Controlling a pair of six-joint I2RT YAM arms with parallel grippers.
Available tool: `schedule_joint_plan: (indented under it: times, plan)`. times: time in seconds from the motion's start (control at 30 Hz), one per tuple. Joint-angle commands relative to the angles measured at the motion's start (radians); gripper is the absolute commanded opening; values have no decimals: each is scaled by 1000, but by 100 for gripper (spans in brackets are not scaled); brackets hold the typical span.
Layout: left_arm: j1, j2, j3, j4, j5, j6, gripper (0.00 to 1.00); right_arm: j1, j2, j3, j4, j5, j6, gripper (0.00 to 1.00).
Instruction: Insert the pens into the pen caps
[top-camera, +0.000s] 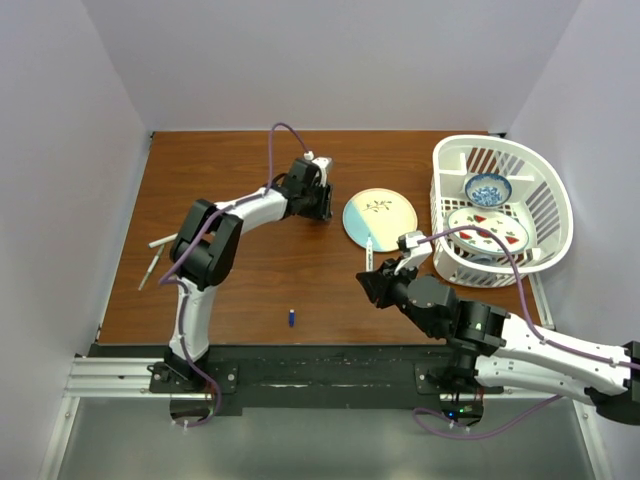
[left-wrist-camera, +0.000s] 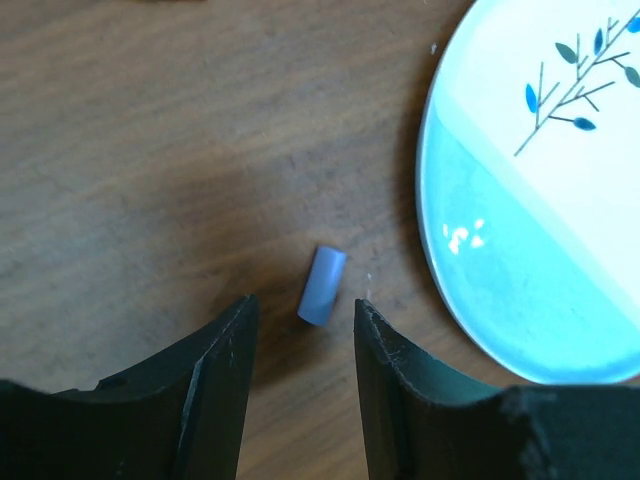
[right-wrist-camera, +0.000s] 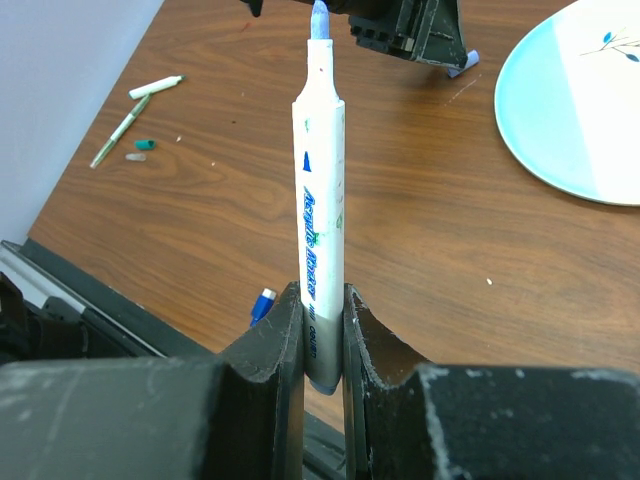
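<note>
Wooden table (top-camera: 260, 285): pens (top-camera: 150, 268), caps (top-camera: 291, 318), plate (top-camera: 380, 218), basket (top-camera: 470, 142).

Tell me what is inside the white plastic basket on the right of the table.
The white plastic basket holds a small blue patterned bowl and a white plate with red and green marks. Whatever lies beneath the plate is covered and cannot be seen.
</note>
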Motion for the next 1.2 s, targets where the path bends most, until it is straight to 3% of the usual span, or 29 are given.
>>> schedule_joint_plan:
  times: [0.0, 0.13, 0.5, 0.6, 0.67, 0.7, 0.73, 0.83, 0.93, 1.03, 1.17]
  plan:
    - [-8, 48, 84, -31, -36, 149, 48, 0, -30, 22, -6, 23, 17, 0]
    - [-26, 85, 128, -65, -20, 210, 47, 1, -34, 22, -6, 30, 8, 0]
    - [-92, 133, 167, -152, -139, 250, 40, -2, -44, 22, -15, 38, 6, 0]
    - [-101, 140, 168, -174, -167, 240, 30, 1, -50, 22, -18, 40, 8, 0]
    - [-104, 140, 170, -183, -171, 229, 16, 1, -53, 23, -26, 40, 9, 0]
    - [-104, 137, 167, -194, -165, 217, 4, 0, -54, 25, -27, 37, 12, 0]
    - [-103, 130, 162, -197, -159, 208, 0, 0, -56, 25, -32, 29, 14, 0]
    - [-103, 58, 91, -162, -80, 126, 0, 0, -59, 17, -26, -9, 31, 0]
    - [-101, -103, -90, -10, 127, -4, 0, 1, -70, -21, 5, -67, 34, 0]
    - [-95, -298, -314, 224, 267, -154, 0, 0, -79, -68, 52, -123, 29, 0]
    - [-97, -558, -573, 479, 336, -335, 0, 0, -81, -157, 209, -289, 2, 0]
